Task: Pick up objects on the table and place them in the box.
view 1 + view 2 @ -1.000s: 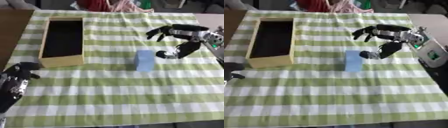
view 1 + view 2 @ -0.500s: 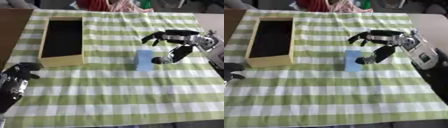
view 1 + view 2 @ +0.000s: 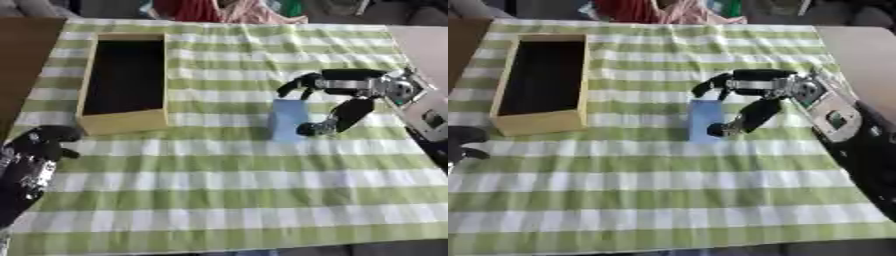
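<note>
A light blue block [image 3: 287, 120] stands upright on the green-and-white checked cloth, right of the box. My right hand [image 3: 341, 95] reaches in from the right and spreads open round the block: its fingers arch over the block's far top edge and its thumb [image 3: 337, 118] points left in front of the block's near face, at the right. Whether it touches the block I cannot tell. The wooden box [image 3: 123, 119] with a dark inside lies at the left, long side running away from me. My left hand [image 3: 31, 160] rests at the lower left with relaxed fingers, holding nothing.
The checked cloth [image 3: 227, 200] covers the table to its near edge. A bare brown tabletop [image 3: 22, 60] shows left of the box. Red and pink fabric [image 3: 219, 10] lies beyond the far edge.
My right hand has moved down, toward the blue block, until its fingers and thumb flank it. The block, the box and my left hand have stayed put.
</note>
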`<action>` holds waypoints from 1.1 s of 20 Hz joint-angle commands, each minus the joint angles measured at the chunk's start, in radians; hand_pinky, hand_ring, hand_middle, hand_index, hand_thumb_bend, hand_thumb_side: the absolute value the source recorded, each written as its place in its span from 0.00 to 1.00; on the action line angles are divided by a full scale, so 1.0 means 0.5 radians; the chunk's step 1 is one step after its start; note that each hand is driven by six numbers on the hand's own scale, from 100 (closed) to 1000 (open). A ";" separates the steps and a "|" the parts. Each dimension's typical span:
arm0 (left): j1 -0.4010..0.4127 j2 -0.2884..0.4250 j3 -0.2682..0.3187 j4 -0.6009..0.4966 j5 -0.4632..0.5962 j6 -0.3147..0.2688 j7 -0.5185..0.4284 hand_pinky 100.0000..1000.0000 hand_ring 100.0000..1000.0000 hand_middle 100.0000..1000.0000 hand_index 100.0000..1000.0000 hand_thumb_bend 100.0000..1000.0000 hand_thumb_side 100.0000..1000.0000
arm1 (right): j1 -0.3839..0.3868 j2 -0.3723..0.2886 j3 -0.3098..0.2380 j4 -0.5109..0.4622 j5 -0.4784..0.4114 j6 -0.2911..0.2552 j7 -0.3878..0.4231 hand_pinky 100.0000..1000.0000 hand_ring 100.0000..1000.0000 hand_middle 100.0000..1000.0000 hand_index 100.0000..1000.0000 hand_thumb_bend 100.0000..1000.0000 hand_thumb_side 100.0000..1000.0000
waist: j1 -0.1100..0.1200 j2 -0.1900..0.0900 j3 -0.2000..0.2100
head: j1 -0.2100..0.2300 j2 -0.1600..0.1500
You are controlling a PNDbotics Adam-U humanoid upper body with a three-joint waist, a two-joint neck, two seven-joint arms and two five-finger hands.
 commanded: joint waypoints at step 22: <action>-0.020 0.011 -0.006 -0.034 0.001 -0.010 -0.007 0.62 0.75 0.67 0.69 0.00 0.50 | -0.032 0.063 -0.068 0.207 0.413 -0.130 -0.478 0.68 0.87 0.34 0.87 0.01 0.23 | 0.016 -0.017 -0.001 | -0.009 -0.008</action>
